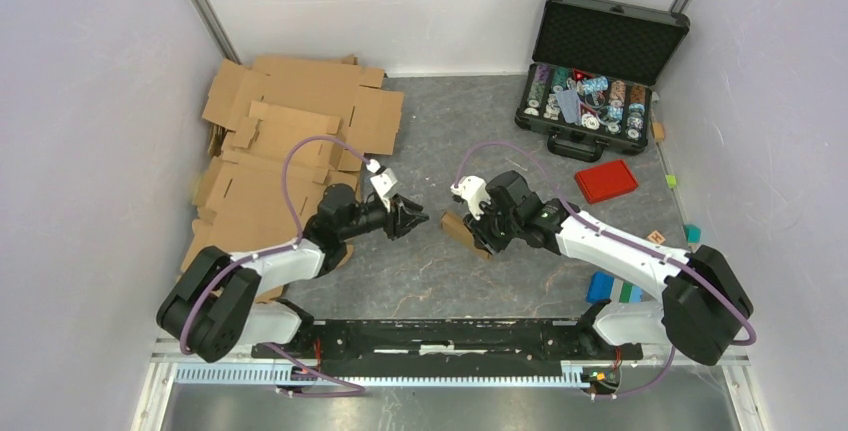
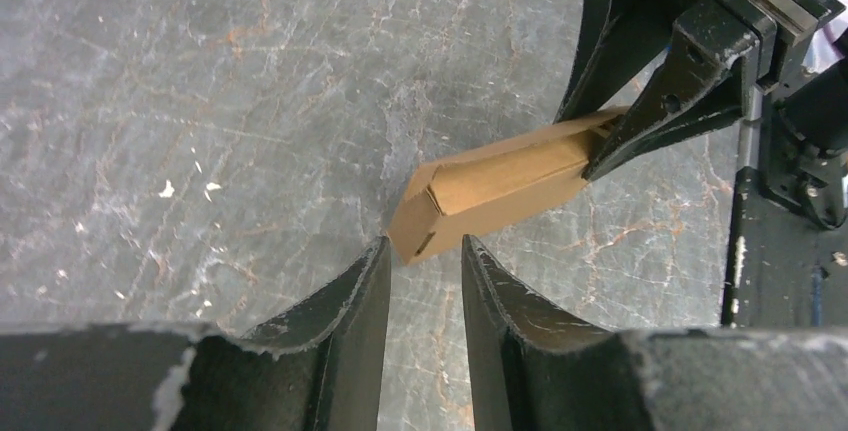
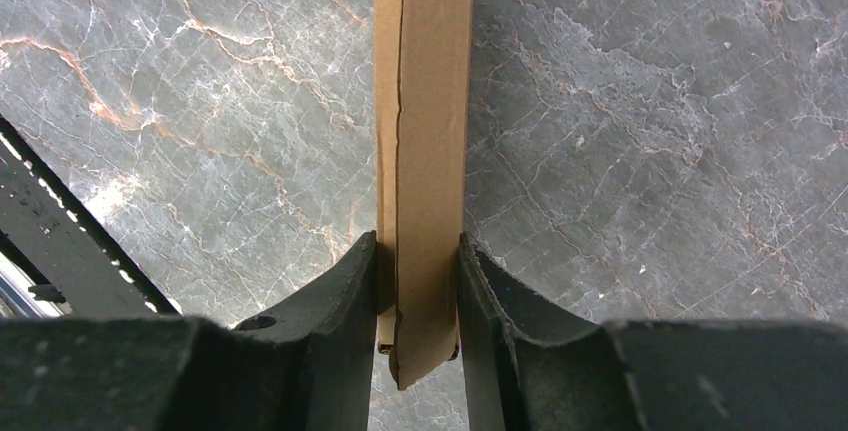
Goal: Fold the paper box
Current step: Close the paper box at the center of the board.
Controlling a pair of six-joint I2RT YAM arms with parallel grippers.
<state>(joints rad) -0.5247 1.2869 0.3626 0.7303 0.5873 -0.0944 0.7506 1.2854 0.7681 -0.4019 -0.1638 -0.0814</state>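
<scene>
The paper box [image 1: 460, 228] is a small, narrow, brown cardboard box near the middle of the table. My right gripper [image 3: 417, 241] is shut on one end of it, and the box [image 3: 425, 101] sticks straight out beyond the fingers, just above the grey surface. In the left wrist view the box [image 2: 500, 186] lies slanted, with the right gripper's black fingers [image 2: 660, 116] clamped on its far end. My left gripper [image 2: 425, 243] stands open just short of the box's free end, with nothing between its fingers. From above, the left gripper [image 1: 418, 219] points right at the box.
A pile of large cardboard sheets [image 1: 280, 141] covers the back left. An open black case [image 1: 600, 61] with chips stands at the back right, and a red lid [image 1: 606, 181] lies in front of it. Small coloured blocks [image 1: 610, 289] lie by the right arm.
</scene>
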